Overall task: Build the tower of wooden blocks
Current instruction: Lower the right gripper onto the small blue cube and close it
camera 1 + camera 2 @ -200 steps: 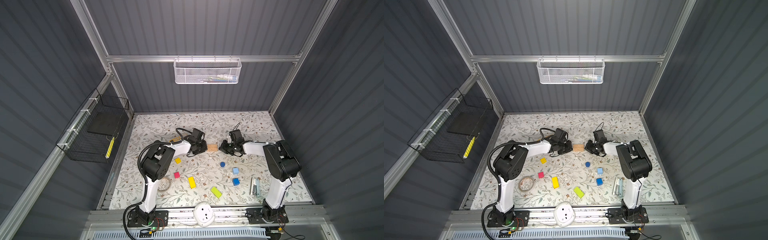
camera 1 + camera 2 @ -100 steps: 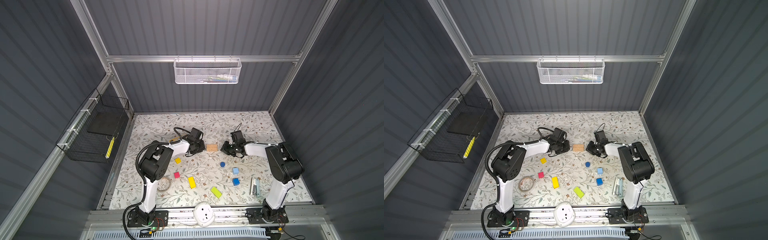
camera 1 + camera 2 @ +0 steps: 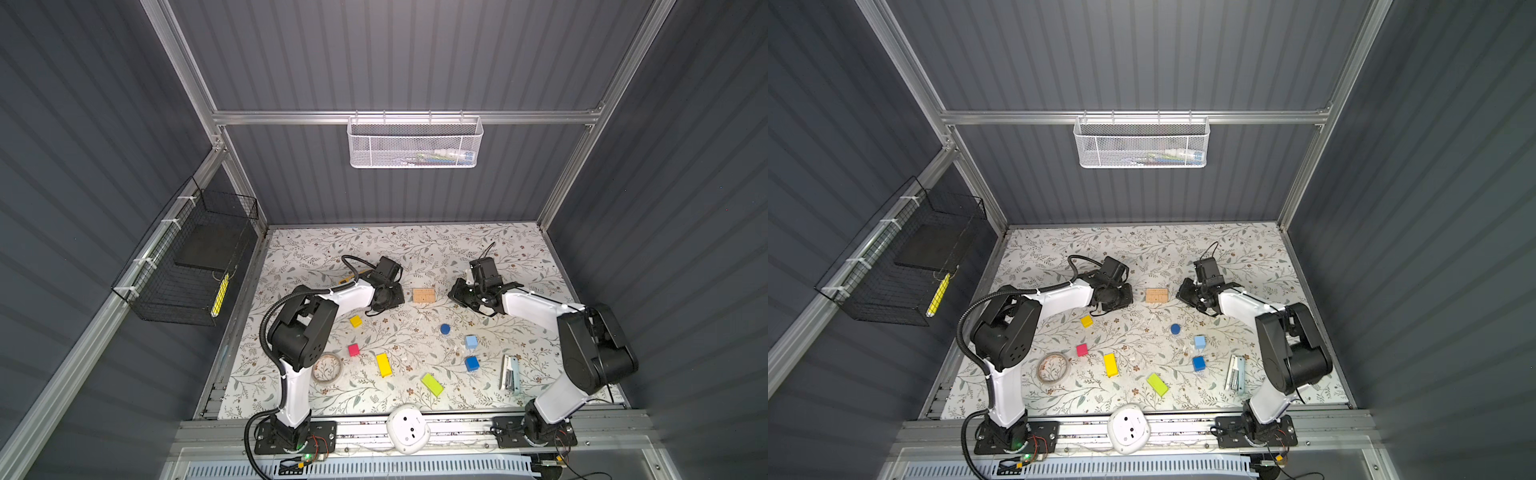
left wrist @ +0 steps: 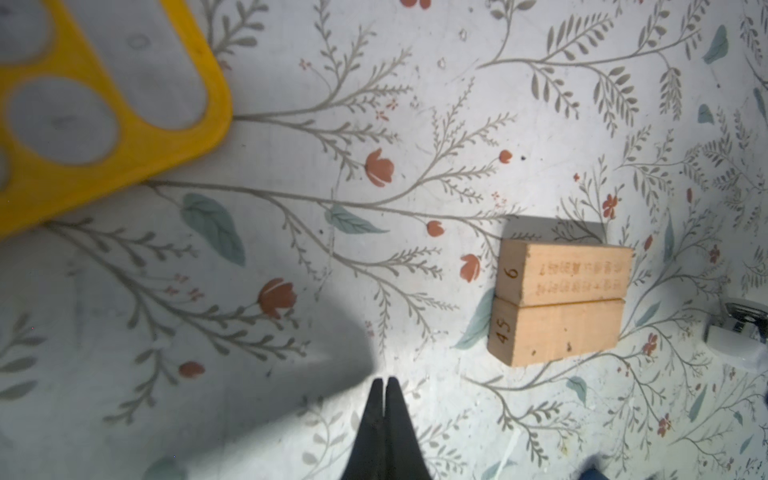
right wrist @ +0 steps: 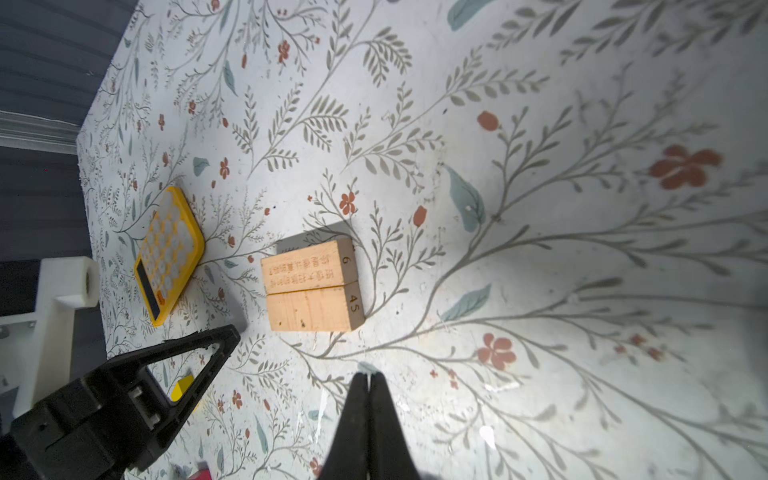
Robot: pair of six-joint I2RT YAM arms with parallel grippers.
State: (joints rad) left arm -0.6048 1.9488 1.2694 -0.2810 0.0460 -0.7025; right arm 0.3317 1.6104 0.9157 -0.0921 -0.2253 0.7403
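Inside wire basket (image 3: 174,305), dark slab (image 3: 205,249)

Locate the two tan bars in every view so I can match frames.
Top view: tan bars mid-mat, between left gripper and right gripper.
Top view: same spot, between the grippers.
Left wrist: bars ahead of the shut left gripper, across from the yellow calculator.
Right wrist: bars beside the calculator.
Landmark: the calculator, clear in both wrist views, mostly hidden by the left arm from above.
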